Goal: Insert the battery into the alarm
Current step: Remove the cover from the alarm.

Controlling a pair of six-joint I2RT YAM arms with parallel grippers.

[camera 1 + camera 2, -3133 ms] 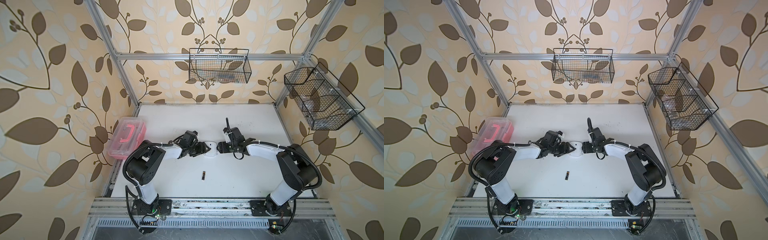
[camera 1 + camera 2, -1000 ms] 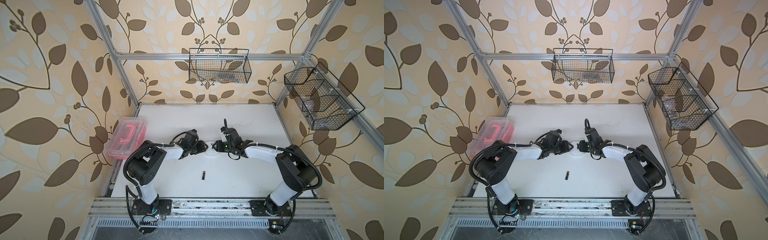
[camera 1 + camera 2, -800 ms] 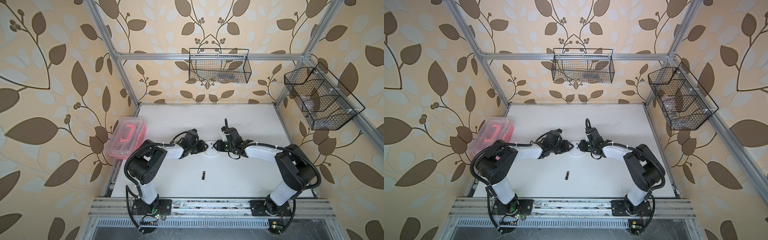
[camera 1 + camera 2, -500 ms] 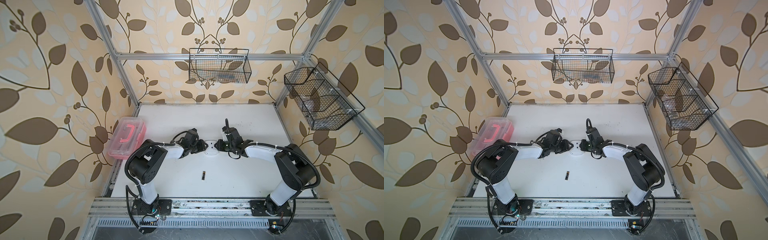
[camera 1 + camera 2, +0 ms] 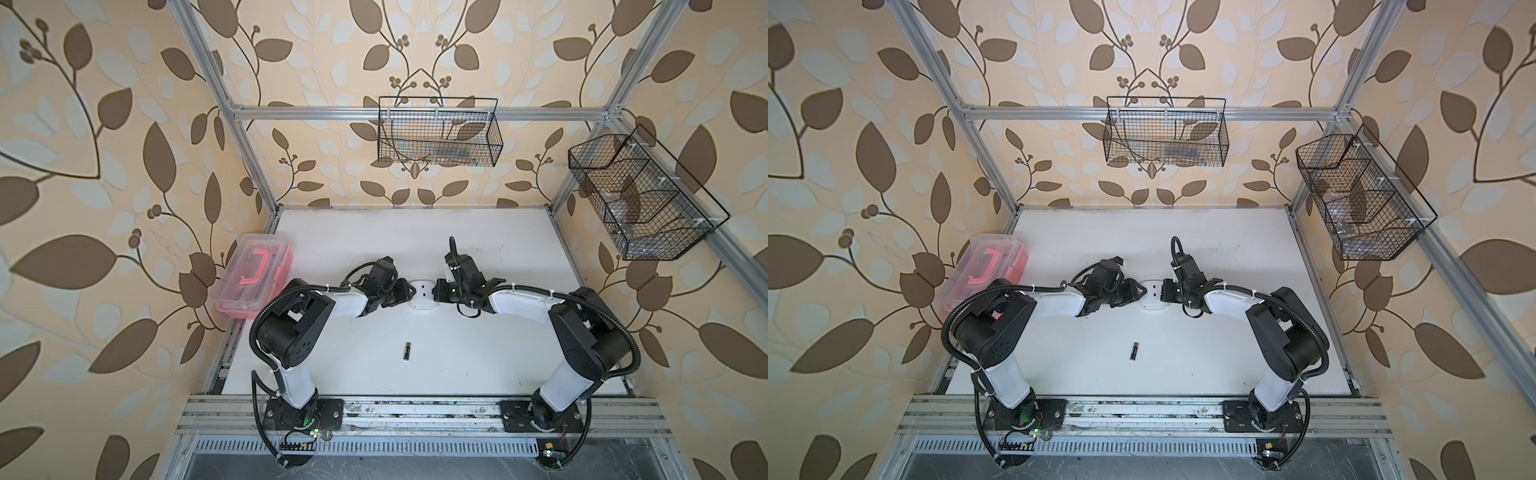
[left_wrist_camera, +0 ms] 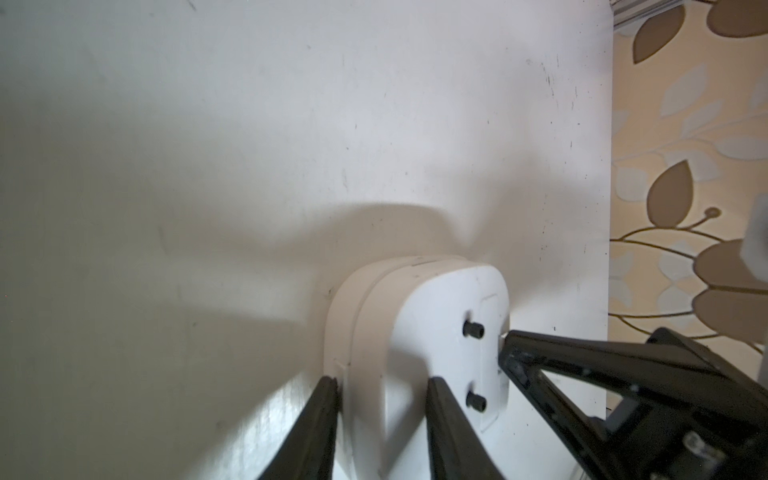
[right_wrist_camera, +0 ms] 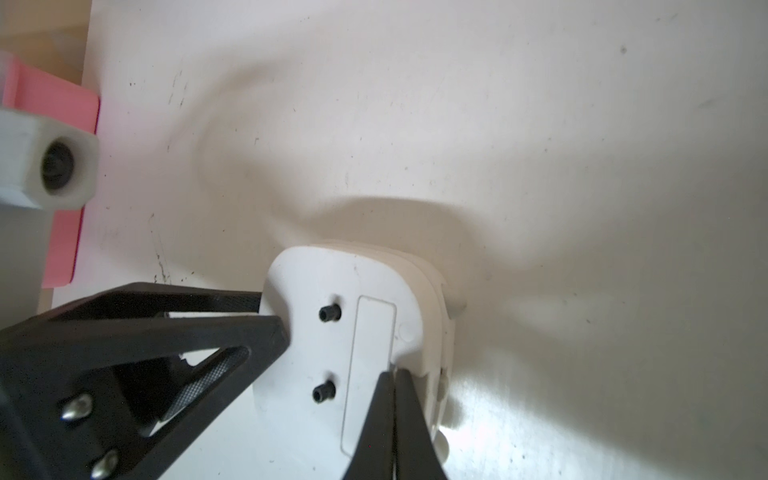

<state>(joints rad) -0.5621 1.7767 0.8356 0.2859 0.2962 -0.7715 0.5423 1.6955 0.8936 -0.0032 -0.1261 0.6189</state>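
The left end effector (image 6: 382,388) clamps the small white rounded-square plastic alarm (image 5: 422,294). The right end effector (image 7: 393,376), pinched together and empty, touches its back. The slim black copper-banded battery (image 5: 407,351) lies at the alarm's 6 o'clock.

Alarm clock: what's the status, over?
Left hand grips alarm. Right hand shut, tips at back cover. Battery loose on table, untouched. Nothing blocking it.

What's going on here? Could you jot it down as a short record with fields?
alarm: white, back up, mid-table
left gripper: shut on the alarm's edge
right gripper: shut, tips at the battery cover edge
battery: loose on the table, apart from both grippers, untouched
pink-handled box: at the table's edge, on the robot's left
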